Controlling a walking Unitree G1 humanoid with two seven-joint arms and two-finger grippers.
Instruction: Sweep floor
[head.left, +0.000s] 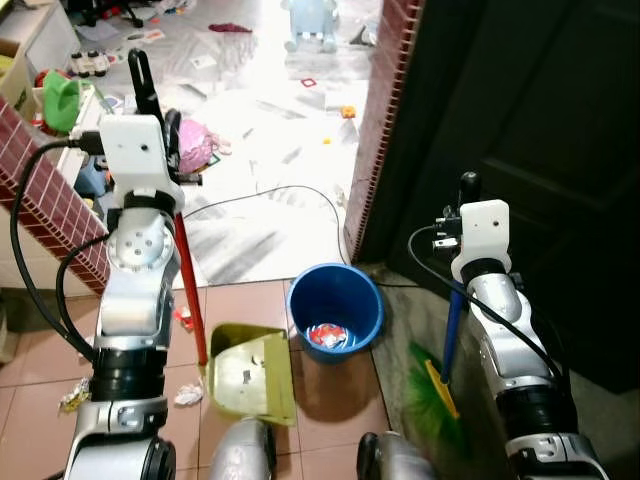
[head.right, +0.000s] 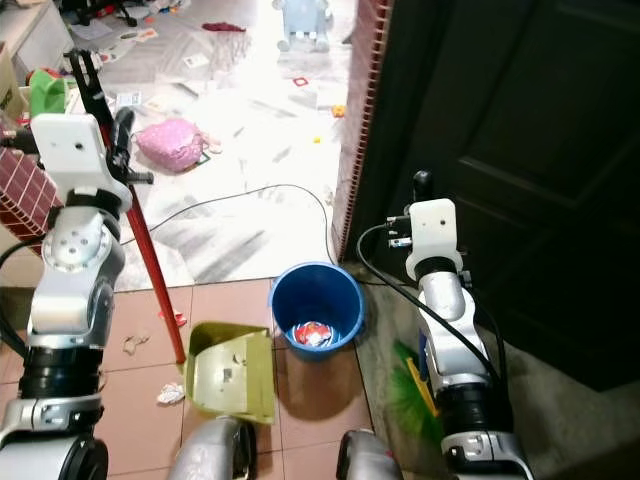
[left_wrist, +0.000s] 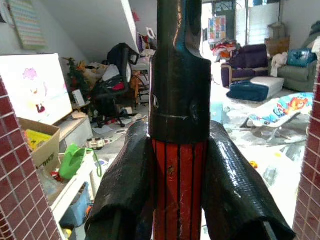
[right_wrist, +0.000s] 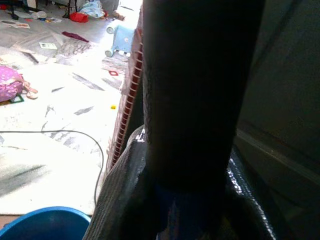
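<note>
My left gripper (head.left: 165, 135) is shut on the red dustpan handle (head.left: 188, 290), just under its black top; its fingers (left_wrist: 125, 190) clamp the red shaft. The olive-green dustpan (head.left: 250, 375) rests on the brown tiles with a few scraps inside. At the right, my right gripper (head.left: 465, 210) is shut on the broom's blue handle (head.left: 452, 335), near its black top end. The green bristles (head.left: 432, 398) touch the floor beside the dark door. A white paper scrap (head.left: 188, 395) and a crumpled wrapper (head.left: 73, 398) lie left of the dustpan.
A blue bucket (head.left: 335, 305) holding some trash stands between dustpan and broom. A brick-tiled pillar (head.left: 385, 120) and dark door (head.left: 530, 150) close the right side. A tall brick-tiled wall (head.left: 50, 205) stands left. A black cable (head.left: 300, 190), pink bag (head.left: 200, 145) and scattered toys lie ahead.
</note>
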